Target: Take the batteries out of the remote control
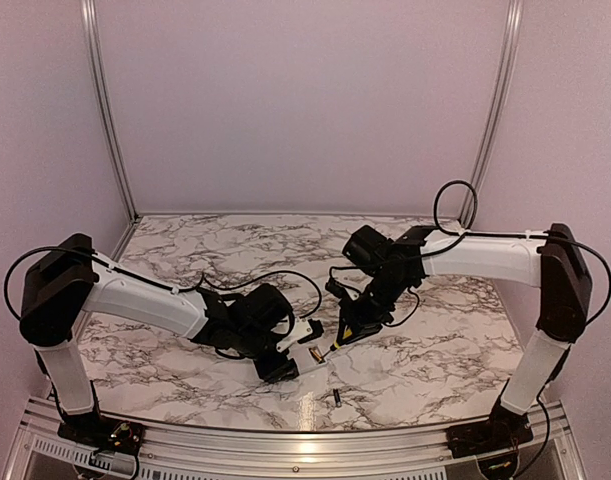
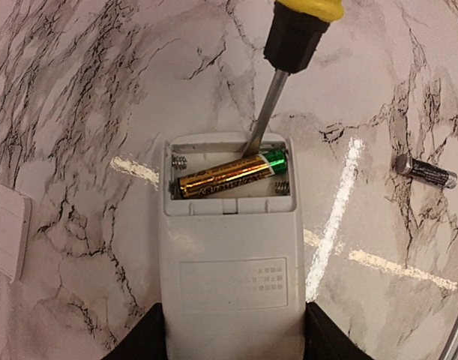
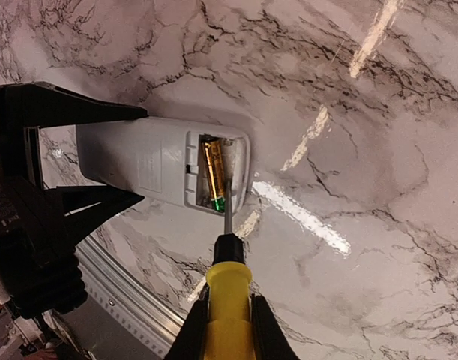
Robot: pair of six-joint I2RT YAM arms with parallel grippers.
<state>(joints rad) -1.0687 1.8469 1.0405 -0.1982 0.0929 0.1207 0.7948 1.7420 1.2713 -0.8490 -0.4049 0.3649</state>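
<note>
Prying the last cell out of its recess appears to be the step in hand. The left pincer is clamped on the long sides of the remote control, with the open battery recess facing up. Whether the remote rests on the table or hangs just above it cannot be told.

The right pincer is closed around the yellow handle of a screwdriver. The blade tip sits inside the recess, touching the gold side of the seated battery. That battery lies slightly askew, and the slot beside it is empty.

A loose battery lies on the table, apart from the remote on one side. A white cover panel lies on the table on the other side.

By this layout, one of two cells is out.

Next move, as judged:
1. Lever the green end upward, away from the spring contact.
2. Keep the tip travel short, because the blade could slip off the round casing.
3. Hold the left clamp firm so the remote does not twist under the prying load.
</note>
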